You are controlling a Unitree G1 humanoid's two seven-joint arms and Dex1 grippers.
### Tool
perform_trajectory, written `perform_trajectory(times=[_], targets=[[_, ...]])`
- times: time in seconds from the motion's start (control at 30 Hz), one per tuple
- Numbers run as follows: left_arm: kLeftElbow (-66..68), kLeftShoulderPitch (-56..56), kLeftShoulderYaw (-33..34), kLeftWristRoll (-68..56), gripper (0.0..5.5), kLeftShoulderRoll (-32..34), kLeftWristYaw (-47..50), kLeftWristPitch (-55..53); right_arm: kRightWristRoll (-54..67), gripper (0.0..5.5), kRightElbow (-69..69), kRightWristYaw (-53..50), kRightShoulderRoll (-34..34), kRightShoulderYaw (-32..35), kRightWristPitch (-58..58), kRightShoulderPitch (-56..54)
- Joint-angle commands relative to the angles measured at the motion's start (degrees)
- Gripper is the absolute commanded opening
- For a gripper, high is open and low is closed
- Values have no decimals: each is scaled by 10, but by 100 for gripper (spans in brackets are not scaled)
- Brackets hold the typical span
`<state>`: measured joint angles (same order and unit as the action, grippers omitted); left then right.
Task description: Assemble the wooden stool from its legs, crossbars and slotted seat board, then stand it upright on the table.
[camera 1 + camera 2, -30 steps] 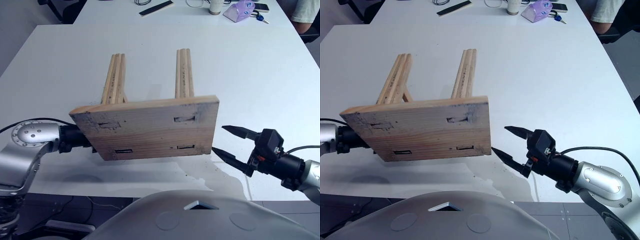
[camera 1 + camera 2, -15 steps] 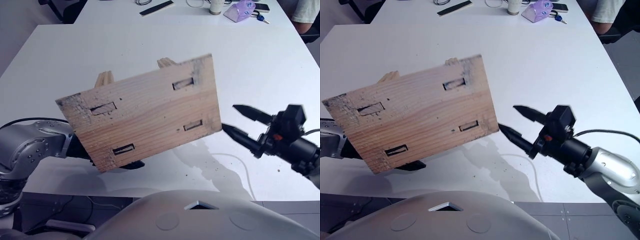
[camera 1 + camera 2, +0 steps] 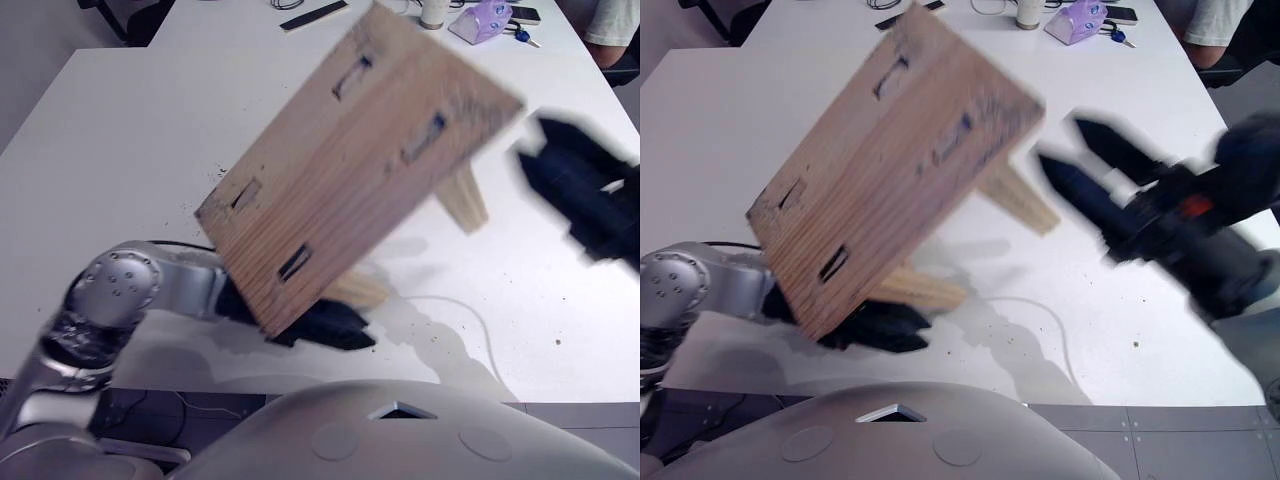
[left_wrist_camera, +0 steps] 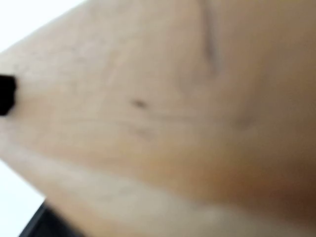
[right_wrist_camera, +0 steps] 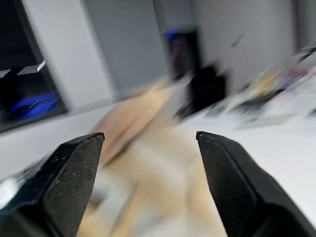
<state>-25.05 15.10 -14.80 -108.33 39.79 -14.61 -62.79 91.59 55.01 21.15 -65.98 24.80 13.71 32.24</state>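
Left fingers point(image 3: 320, 325) clamp the tilted stool point(image 3: 350, 170) (4 slots point(image 3: 293, 262) showing); right fingers point(image 3: 1115, 150) spread wide.

Tally by kind, counted across the views.
One seat board point(image 3: 350, 170) is counted, with four slots point(image 3: 293, 262) cut through it. Two legs point(image 3: 462, 200) are made out beneath it, and any others are hidden. Two grippers are counted: the left gripper point(image 3: 330, 325) at the board's lower corner and the right gripper point(image 3: 1061, 141) off its right edge. Two desks are counted, the near desk point(image 3: 120, 130) and the far desk point(image 3: 230, 25). Toward the far desk's front edge, one black strip point(image 3: 313, 15), one white container point(image 3: 432, 12) and one purple object point(image 3: 485, 20) are counted.
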Motion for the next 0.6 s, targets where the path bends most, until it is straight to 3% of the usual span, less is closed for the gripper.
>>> perform_trajectory(times=[0.03, 0.2, 0.4, 0.53, 0.6], targets=[[-6, 56, 21, -47, 286, -61, 167, 109, -102, 347, -32, 25, 13, -42, 79, 30], [-13, 53, 46, -47, 286, -75, 224, 124, -171, 347, -43, 28, 65, -81, 102, 16], [-21, 35, 37, -24, 286, -20, 215, 83, -227, 347, -35, 17, 114, -113, 115, -5], [-56, -92, 59, 290, 286, 46, 94, 159, -325, 347, -78, -52, 177, -147, 113, -54], [-31, -142, 63, 393, 286, 39, 86, 222, -396, 347, -104, -87, 210, -173, 105, -76]])
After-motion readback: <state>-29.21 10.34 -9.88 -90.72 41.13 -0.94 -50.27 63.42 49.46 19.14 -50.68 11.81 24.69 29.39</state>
